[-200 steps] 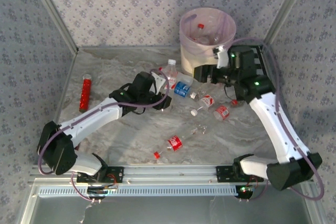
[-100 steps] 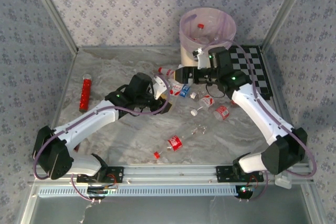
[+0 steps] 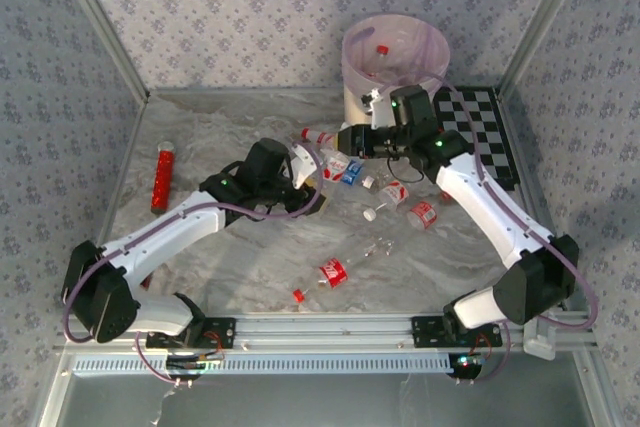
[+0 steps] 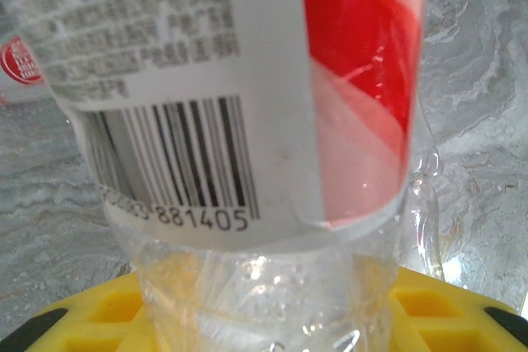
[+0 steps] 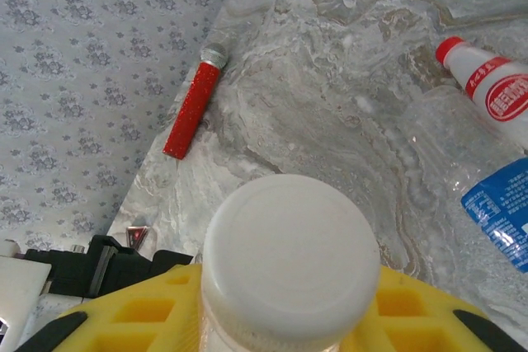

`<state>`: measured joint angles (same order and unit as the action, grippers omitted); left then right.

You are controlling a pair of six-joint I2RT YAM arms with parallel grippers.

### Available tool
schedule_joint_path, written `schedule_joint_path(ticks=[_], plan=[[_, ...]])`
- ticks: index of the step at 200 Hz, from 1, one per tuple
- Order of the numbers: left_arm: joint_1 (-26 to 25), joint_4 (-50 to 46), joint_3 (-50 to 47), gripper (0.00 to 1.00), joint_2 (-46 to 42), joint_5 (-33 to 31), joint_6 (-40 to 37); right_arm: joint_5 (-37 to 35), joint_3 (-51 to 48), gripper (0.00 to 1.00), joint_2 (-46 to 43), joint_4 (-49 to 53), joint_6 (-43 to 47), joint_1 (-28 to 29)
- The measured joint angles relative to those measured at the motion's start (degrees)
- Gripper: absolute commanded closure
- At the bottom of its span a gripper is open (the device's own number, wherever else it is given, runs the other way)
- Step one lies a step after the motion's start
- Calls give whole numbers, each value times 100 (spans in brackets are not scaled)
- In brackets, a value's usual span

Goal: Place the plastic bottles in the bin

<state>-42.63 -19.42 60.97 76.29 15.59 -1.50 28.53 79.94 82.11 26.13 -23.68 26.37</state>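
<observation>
Now that the right gripper (image 3: 352, 140) has left the bin (image 3: 352, 97) and narrowed on, seemingly, a white-capped bottle (image 5: 289, 261) just before it, while the left gripper (image 3: 305, 165) clamps the same red-labelled bottle (image 4: 247, 121), one drop is due.

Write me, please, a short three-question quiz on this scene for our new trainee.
1. True or false: the bin already has a red-capped bottle inside.
2. What is the right gripper shut on? A the red tube; B a white-capped bottle; C nothing.
3. Fill in: the label of the red-labelled bottle in the left gripper carries a printed ____.
Key: 1 true; 2 B; 3 barcode.
</observation>
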Motion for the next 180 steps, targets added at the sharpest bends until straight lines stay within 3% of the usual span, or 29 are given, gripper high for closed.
schedule_joint_path(ticks=[9,16,39,124,180], plan=[[0,63,9,31,-46,-42,-11,-24,201,72,35,155,79,4],[0,105,17,20,-94,-70,-4,-48,367,73,68,273,131,4],[0,-2,44,4,-328,-118,59,-151,1088,73,170,549,413,-107],[0,-85,-361,3,-1285,-557,402,-684,2664,81,-61,-184,529,-1829],[15,-24,-514,4,-984,-750,833,-1521,3598,85,638,-702,837,-2129]])
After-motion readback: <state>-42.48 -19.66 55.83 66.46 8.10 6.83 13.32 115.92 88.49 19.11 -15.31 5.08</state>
